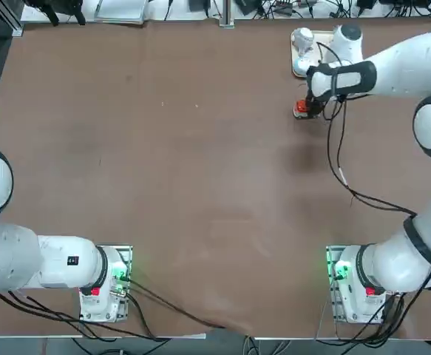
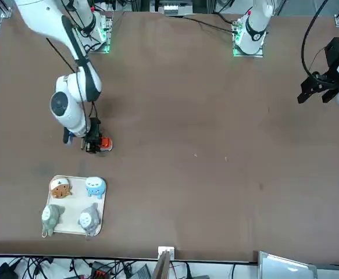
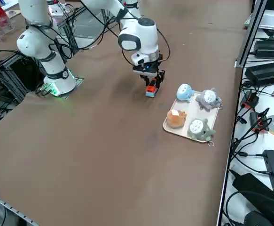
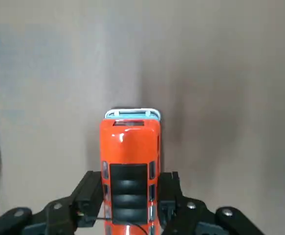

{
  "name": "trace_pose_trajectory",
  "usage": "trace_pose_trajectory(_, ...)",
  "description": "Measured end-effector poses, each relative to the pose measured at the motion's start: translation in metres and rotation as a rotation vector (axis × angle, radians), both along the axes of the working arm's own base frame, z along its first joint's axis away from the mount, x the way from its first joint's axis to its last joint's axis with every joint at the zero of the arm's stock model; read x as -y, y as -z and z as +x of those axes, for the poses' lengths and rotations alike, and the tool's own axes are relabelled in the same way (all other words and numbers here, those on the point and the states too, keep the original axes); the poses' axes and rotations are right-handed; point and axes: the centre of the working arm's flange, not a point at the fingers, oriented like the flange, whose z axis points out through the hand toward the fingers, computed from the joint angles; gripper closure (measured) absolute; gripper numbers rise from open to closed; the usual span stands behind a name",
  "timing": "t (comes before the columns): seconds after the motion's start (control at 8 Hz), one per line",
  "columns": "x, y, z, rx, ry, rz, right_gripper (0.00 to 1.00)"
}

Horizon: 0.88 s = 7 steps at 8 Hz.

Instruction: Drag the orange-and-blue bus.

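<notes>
The orange-and-blue bus [image 4: 130, 161] is a tiny toy with a red-orange body, dark roof panels and a pale blue end. It rests on the brown table at the far right, seen also as the bus [image 1: 301, 108], the bus [image 2: 104, 142] and the bus [image 3: 150, 90]. My right gripper [image 4: 130, 203] stands straight down over the bus's near end, its two black fingers pressed against both sides, shut on it. The same gripper [image 1: 315, 103] shows from overhead, from across the table [image 2: 92, 141] and from the side [image 3: 152, 81].
A pale tray [image 2: 74, 231] holds several small animal figurines just beyond the bus, at the table's far right corner; the tray [image 3: 172, 129] lies about a hand's width from the bus. A black cable [image 1: 348, 185] trails from my wrist across the table.
</notes>
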Motion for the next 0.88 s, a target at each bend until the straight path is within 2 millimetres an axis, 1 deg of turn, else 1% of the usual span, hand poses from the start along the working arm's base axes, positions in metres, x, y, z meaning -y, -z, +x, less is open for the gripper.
trace_pose_trajectory(0.25,-0.024,0.0,-0.003,0.007,0.008,0.004,0.4)
trace_pose_trajectory(0.62,-0.049,0.001,-0.006,0.012,0.004,0.008,0.4)
trace_pose_trajectory(0.88,-0.07,0.0,-0.009,0.016,0.019,0.013,0.4)
